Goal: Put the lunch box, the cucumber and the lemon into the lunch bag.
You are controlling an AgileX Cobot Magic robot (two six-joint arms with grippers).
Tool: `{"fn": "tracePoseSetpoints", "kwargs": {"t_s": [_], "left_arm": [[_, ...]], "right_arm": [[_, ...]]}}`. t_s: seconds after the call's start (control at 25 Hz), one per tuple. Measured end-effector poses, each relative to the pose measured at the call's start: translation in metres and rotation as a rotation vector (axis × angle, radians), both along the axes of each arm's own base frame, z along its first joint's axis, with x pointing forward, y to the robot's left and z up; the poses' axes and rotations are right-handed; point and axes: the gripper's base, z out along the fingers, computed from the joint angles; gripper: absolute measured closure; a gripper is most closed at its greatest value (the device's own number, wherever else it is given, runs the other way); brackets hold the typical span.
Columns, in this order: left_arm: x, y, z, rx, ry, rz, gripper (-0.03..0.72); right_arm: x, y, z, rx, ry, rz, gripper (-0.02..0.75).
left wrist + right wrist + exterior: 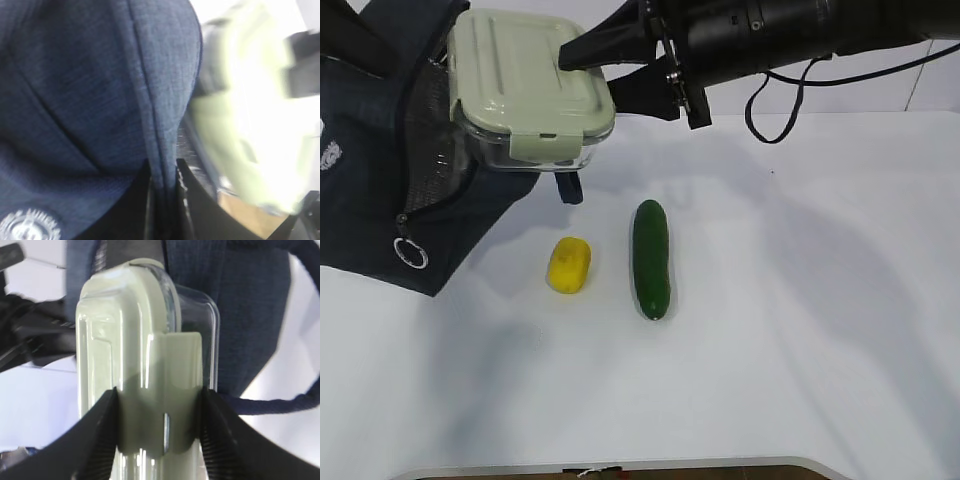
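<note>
Evidently the left pincer (165, 200) was there to keep the lunch bag (370, 190) open: in the left wrist view its jaws stood together on a fold of navy cloth at the bag's rim, the fabric rising straight up from between them, so the mouth gaped toward the other arm. Just past that pinched edge, the lunch box (532, 85) hung over the opening, clear of the table, its sage lid uppermost. The right pincer (160, 440) carried it, jaws about half apart and clamped on the box's near end, one finger above the lid and one beneath the glass, a hold that kept the box level for going in. Below and nearer the camera than that pincer, the lemon (569, 264) and the cucumber (651, 257) lay on the white table (800, 330), close together but not touching, both seemingly awaiting their turn.
</note>
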Motion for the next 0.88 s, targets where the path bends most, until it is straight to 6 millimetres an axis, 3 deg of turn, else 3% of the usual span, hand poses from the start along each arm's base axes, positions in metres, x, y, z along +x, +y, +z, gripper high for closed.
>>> {"fn": "tracePoseSetpoints", "kwargs": {"t_s": [0.28,0.44,0.88], "left_arm": [[-0.008,-0.015,0.007,-0.027,-0.017,-0.042,0.677],[-0.012,-0.029,0.007,-0.025,-0.02,-0.093,0.677],[-0.003,-0.03,-0.007,-0.002,0.021,-0.104,0.677]], "right_arm": [[0.012,0.003,-0.022,-0.004,0.049,-0.036,0.371],[0.012,0.019,-0.028,0.035,0.043,-0.039,0.371],[0.011,0.049,-0.041,0.004,-0.009,-0.098,0.371]]}}
